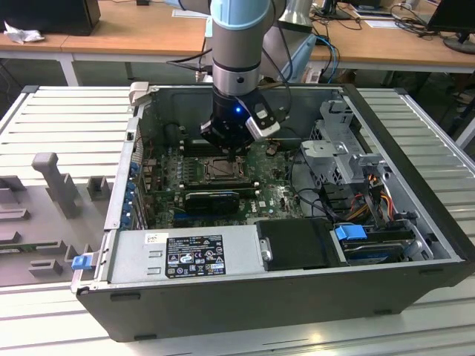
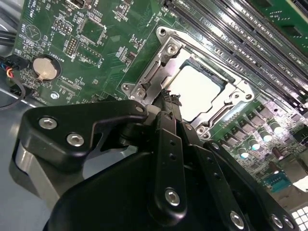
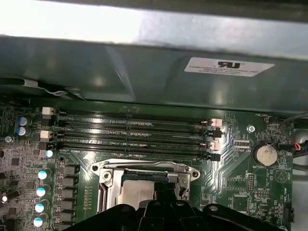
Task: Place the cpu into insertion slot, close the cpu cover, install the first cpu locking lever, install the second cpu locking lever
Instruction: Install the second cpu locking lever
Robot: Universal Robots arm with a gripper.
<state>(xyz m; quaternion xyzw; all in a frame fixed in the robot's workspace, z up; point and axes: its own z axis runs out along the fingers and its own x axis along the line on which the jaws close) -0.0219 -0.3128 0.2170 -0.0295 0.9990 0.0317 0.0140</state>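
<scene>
The cpu (image 2: pixel 195 89) lies flat in the insertion slot (image 1: pixel 223 169), its pale silver top showing in both wrist views (image 3: pixel 134 192). The cpu cover (image 2: pixel 166 50) lies down around it as a metal frame, with the chip visible through its window. My gripper (image 2: pixel 168 98) hangs from the arm just above the socket (image 1: pixel 223 152). Its black fingers are shut with nothing visible between them, and the tips sit at the socket's metal rim beside the chip. How the locking levers stand I cannot tell.
Long black memory slots (image 3: pixel 134 134) run beside the socket, near the grey case wall (image 3: pixel 144 72). A coin battery (image 2: pixel 44 67) sits on the green board. In the exterior view a power supply (image 1: pixel 185 256) fills the front, a drive cage (image 1: pixel 334 148) and cables (image 1: pixel 371 193) the right.
</scene>
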